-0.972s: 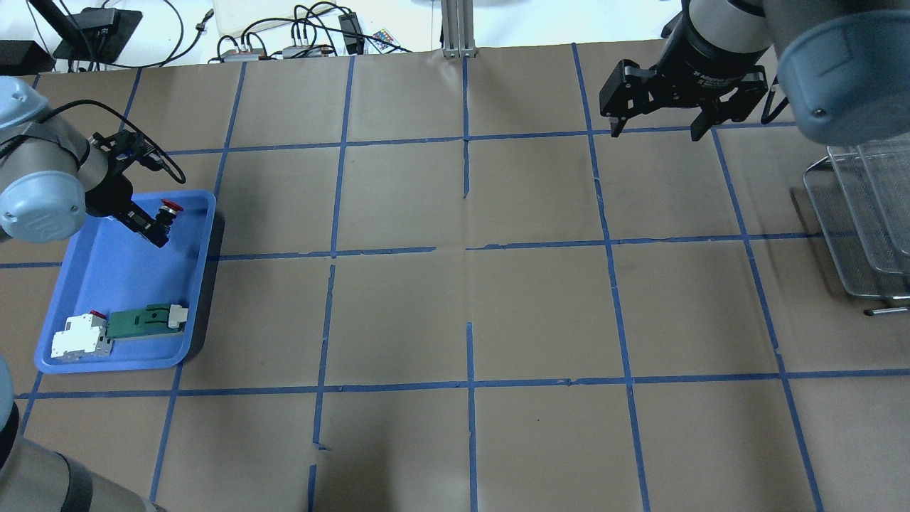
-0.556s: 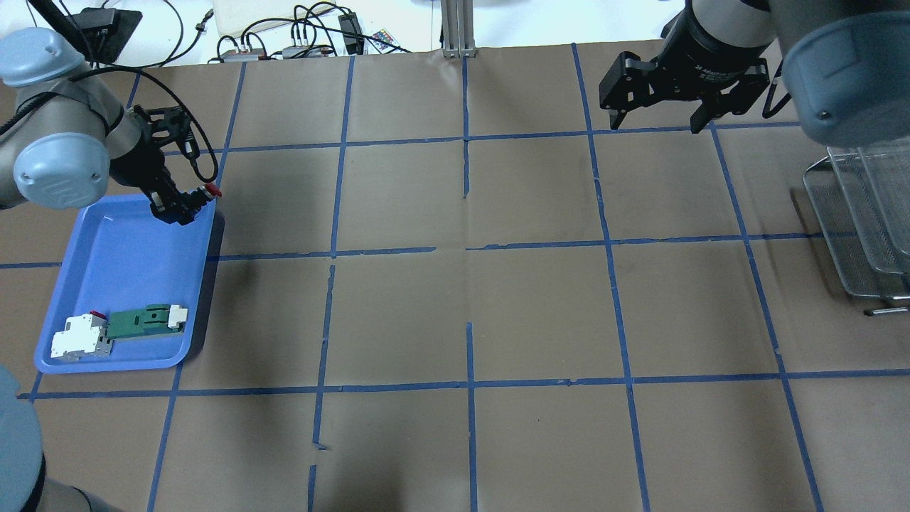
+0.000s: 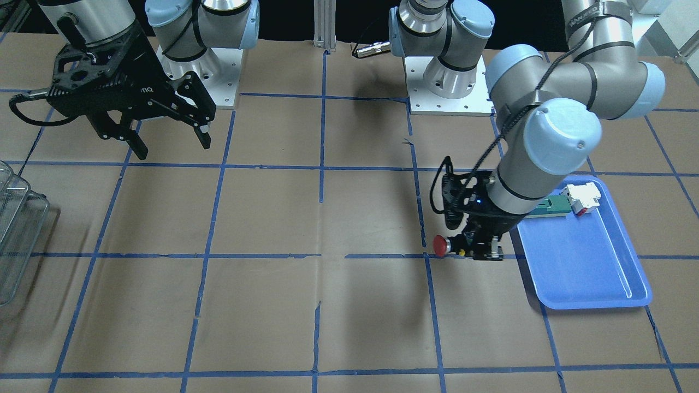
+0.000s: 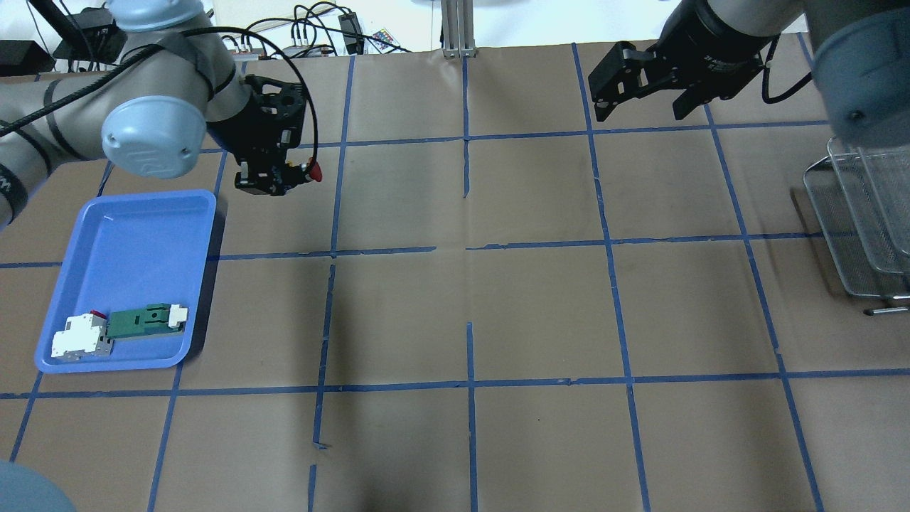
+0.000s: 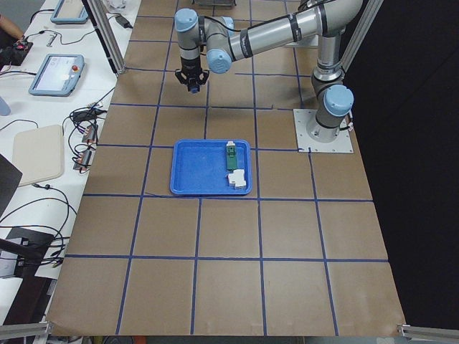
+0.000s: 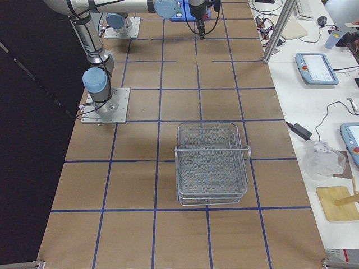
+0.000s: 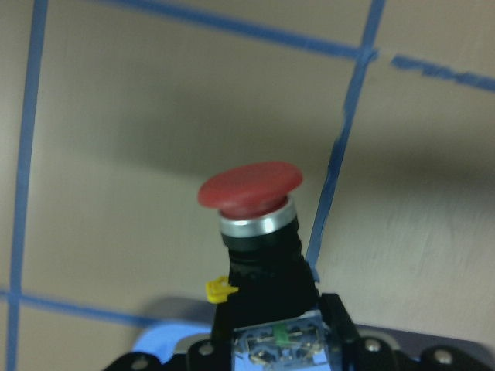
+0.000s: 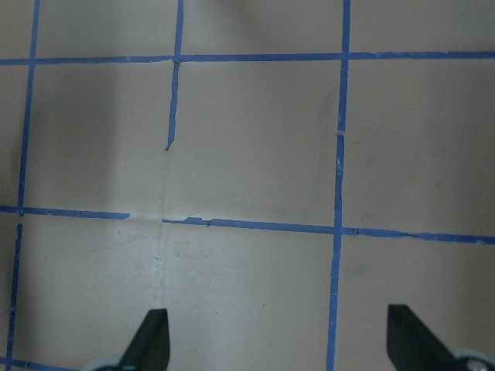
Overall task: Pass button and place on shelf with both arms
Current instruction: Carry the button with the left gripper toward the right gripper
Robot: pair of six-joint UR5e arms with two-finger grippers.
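Blue tray point(image 4: 128, 249): green part point(image 4: 142, 321), white block point(image 4: 77, 340); button point(image 4: 311, 171) pinched by left gripper point(image 4: 286, 179) (right gripper point(image 4: 640, 108) spread)

The shelf point(image 4: 842, 227), at the desk's right edge, was cut off by the overhead view's border. The button point(image 7: 251, 189) had its black base buried inside the left gripper point(image 4: 284, 176), in a soft, blurred wrist view. Only two tips of the right gripper point(image 8: 278, 344) showed in its wrist view.

Red-capped black button point(image 4: 314, 173) aloft, cap pointing sideways; wire shelf point(image 4: 849, 235) stands well apart.
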